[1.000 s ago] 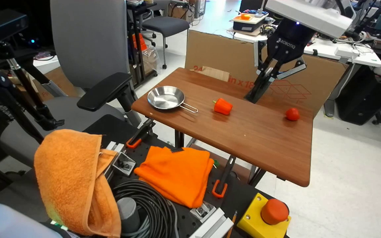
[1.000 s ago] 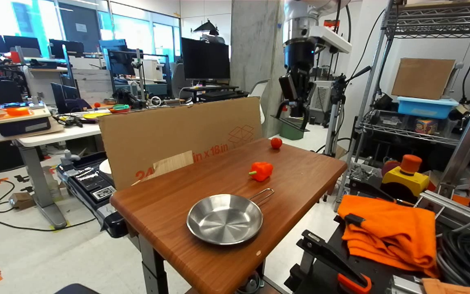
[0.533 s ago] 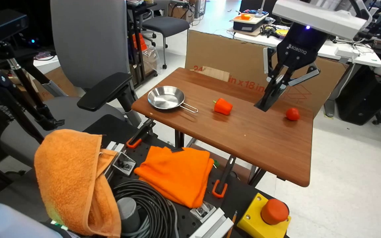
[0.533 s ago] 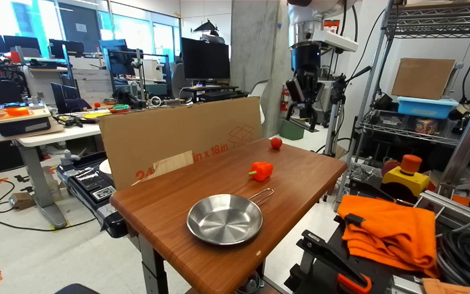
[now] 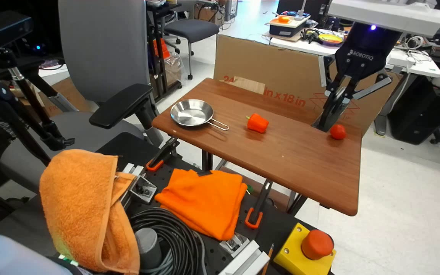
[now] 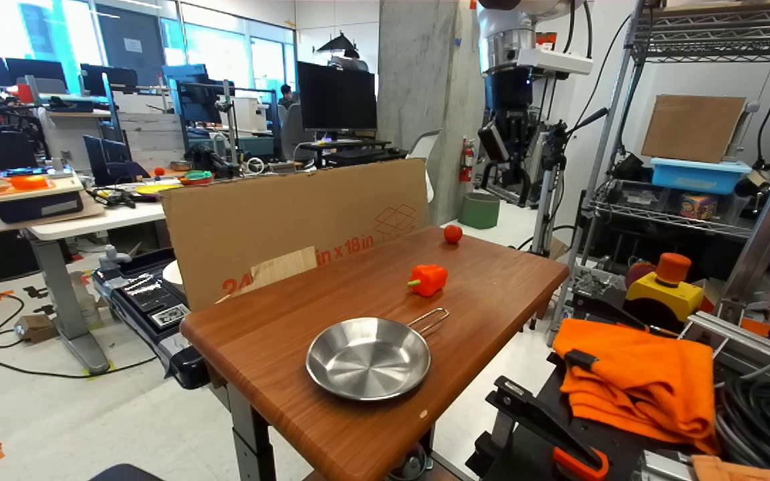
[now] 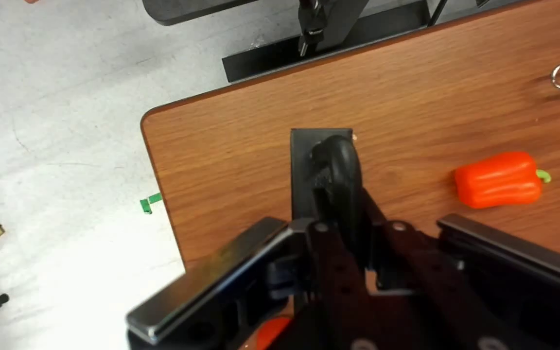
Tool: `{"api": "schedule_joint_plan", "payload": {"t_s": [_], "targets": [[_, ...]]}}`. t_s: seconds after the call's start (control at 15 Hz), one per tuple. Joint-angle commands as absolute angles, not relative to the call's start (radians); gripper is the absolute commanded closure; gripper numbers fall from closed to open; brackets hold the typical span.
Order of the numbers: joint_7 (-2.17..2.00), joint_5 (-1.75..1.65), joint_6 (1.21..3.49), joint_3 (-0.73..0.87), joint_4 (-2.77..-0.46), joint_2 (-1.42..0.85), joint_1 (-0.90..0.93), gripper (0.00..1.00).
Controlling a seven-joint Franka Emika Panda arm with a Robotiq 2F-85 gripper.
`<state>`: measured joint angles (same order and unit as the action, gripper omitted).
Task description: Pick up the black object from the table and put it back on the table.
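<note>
Pick-up looks done: Robotiq gripper point(image 5: 337, 98) clenched on the black handled piece point(image 7: 304, 180), aloft above the wood-grain table point(image 5: 300, 160). Judged remaining: lower, set down, release.

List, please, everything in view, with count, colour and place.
Table: one, brown, centre
Black object: one, black, in gripper, off table
Pan: one, silver, one table end
Tomato: one, red, towards opposite end
Pepper: one, orange, between pan and tomato
Cardboard panel: one, brown, along table edge
Board: one, black, beside table
Button box: one, yellow, on board
Cloth: one, orange, on board
Towel: one, orange, near cloth
Cable coil: one, black, on board
Clamps: two, black-orange, on board
Background equipment: many, mixed colours, uncounted
Arm: one, white, above
Gripper: one, black, on arm
</note>
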<state>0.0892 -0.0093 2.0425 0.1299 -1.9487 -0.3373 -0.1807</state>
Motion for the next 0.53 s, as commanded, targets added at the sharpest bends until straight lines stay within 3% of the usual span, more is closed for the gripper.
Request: {"api": "schedule_joint_plan", "payload": {"t_s": [0.0, 0.47], "targets": [[0.084, -0.040, 2.048, 0.137, -1.927, -0.339, -0.175, 0.96], [0.136, -0.030, 2.073, 0.131, -1.923, -0.338, -0.190, 0.96]]}}
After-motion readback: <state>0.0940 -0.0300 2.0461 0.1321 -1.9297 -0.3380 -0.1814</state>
